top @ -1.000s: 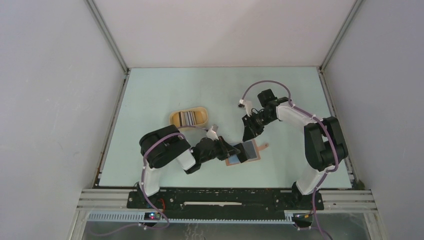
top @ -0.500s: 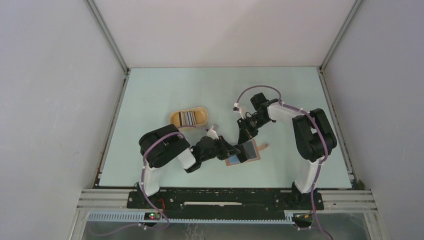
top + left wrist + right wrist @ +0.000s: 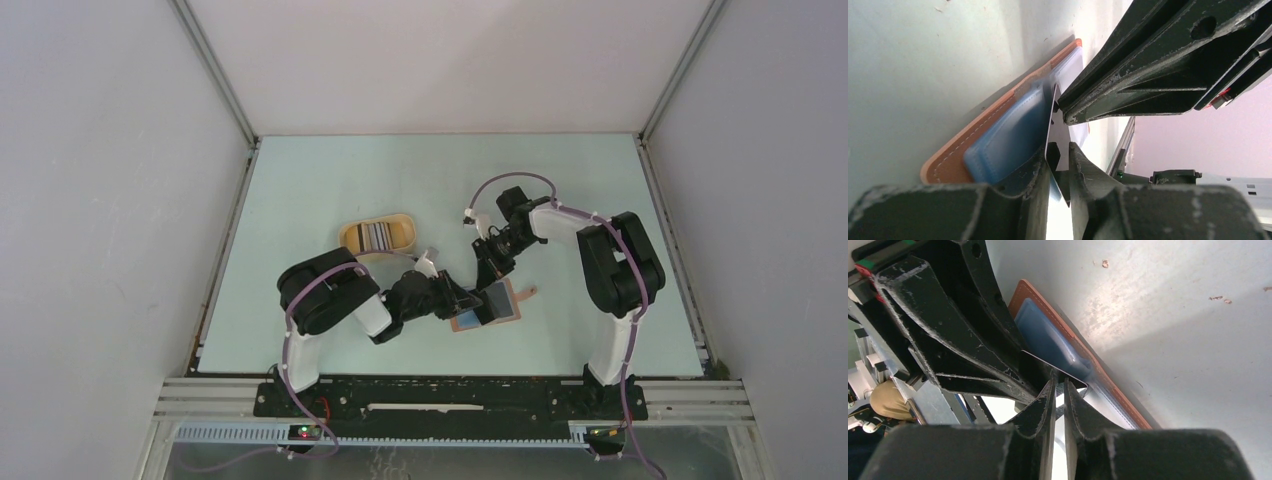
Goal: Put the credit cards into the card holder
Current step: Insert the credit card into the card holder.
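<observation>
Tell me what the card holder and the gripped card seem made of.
The card holder: likely leather or imitation, matte reddish-brown, pale stitching along its edge; inner pockets look like soft blue-grey plastic. The card: thin, stiff, glossy, probably plastic.

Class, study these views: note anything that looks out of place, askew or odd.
One card stands on edge over the open card holder, pinched by the right gripper while the left gripper's open fingers straddle it. Brown specks dot the table.

Bright even light; close fingers [image 3: 948, 215] blurred, soft shadows.
</observation>
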You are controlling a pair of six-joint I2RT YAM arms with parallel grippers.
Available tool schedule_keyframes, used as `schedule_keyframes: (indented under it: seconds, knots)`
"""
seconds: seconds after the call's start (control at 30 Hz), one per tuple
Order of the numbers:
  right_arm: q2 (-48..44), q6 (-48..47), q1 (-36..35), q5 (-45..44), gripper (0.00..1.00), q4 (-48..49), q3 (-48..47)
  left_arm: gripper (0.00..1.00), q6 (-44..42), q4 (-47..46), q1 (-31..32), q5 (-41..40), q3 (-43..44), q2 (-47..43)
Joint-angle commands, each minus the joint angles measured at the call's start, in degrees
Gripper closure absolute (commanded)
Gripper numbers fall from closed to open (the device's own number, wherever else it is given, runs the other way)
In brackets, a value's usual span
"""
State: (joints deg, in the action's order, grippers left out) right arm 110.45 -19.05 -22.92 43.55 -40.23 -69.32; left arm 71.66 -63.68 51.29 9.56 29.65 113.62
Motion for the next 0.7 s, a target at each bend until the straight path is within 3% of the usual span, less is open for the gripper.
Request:
schedule_keyframes:
  seconds: [0.0,0.5,0.67]
  knots:
    - [-0.01,0.05,-0.31,-2.65,0.82,-0.81,-1.78,0.74,-0.93,4.18,-0.46,0.58,0.33,0.4]
    - [0.79,-0.44,-0.11,-5.05,0.83,-1.82,-2.22,0.71,-0.92,4.26,-1.16,0.74,-0.52,-0.34]
    - [0.58,-0.38,0.15,-4.82,0.83,-1.96,-2.22,0.75,-0.98,4.48,-1.44,0.72,-0.47,-0.3]
